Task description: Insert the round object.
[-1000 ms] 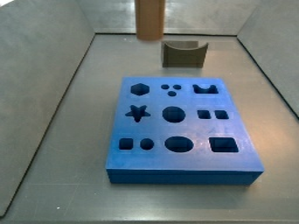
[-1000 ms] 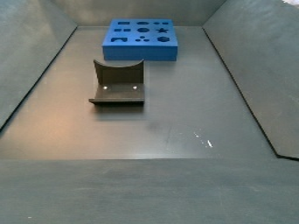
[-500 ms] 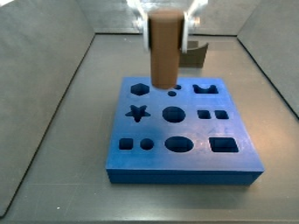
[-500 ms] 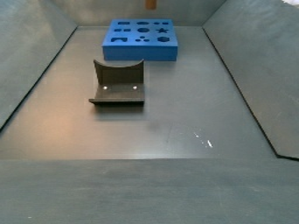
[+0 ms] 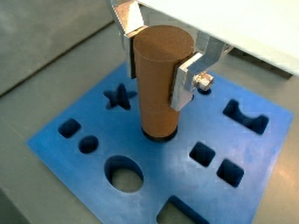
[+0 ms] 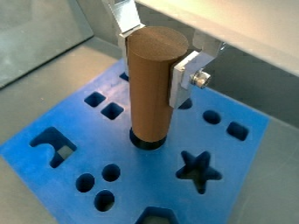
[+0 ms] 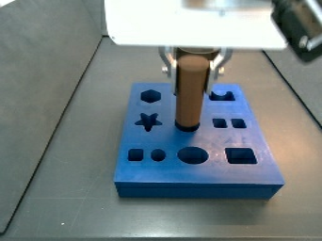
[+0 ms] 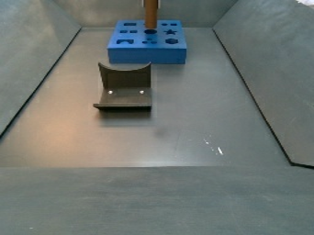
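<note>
Wrist views: gripper point(image 5: 162, 59) over blue board point(image 5: 82, 122).
Jaws clamped on upright round object point(image 5: 158, 83), lower end just above middle round hole.

Even, soft overhead light; a small glare spot on the floor point(image 8: 211, 145). The gripper point(image 7: 191, 58) above the board looks blurred and overexposed. Wrist views are sharp.

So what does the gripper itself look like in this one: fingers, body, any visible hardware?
The gripper has two flat silver metal fingers with bent, bracket-like upper ends. One finger carries a small round bolt head. Above them, both wrist views show a pale, off-white flat-sided body. A black part sits at one end of it in a side view. No cables or markings show.
</note>
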You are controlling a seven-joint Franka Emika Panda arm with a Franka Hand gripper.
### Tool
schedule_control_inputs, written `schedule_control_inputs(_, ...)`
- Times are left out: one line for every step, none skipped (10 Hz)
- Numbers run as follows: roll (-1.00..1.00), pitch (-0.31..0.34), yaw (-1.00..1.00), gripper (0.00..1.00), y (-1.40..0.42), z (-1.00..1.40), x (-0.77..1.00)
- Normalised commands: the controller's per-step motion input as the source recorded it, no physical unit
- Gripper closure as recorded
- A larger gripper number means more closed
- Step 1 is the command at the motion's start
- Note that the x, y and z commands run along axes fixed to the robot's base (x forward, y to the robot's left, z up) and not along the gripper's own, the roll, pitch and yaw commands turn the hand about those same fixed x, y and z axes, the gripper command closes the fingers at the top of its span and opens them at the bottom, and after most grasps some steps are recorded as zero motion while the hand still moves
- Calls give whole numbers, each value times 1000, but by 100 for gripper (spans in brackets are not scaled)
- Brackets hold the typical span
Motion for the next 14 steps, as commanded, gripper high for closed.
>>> schedule_control_inputs(0, 0, -77, 100, 3, -274, 43)
schedule_control_inputs(0, 0, -69, 100, 6, -243, 0)
schedule_control_inputs(0, 0, -51, 100, 26, -237, 0)
schedule_control_inputs(0, 0, -54, 100, 0, -309, 0)
schedule_control_inputs(0, 0, -66, 100, 0, -391, 71)
schedule_control_inputs(0, 0, -74, 100, 0, -403, 89)
schedule_control_inputs(0, -1, -71, 100, 0, -423, 43)
schedule_control_inputs(0, -3, -66, 100, 0, -400, 31)
schedule_control_inputs(0, -3, -51, 100, 0, -400, 77)
schedule_control_inputs(0, 0, -43, 100, 0, -331, 106)
schedule_control_inputs(0, 0, -29, 100, 0, -274, 86)
schedule_control_inputs(0, 0, -14, 100, 0, -260, 29)
schedule_control_inputs(-23, 0, 0, 100, 0, 0, 0)
schedule_control_inputs(0, 0, 0, 100, 0, 0, 0)
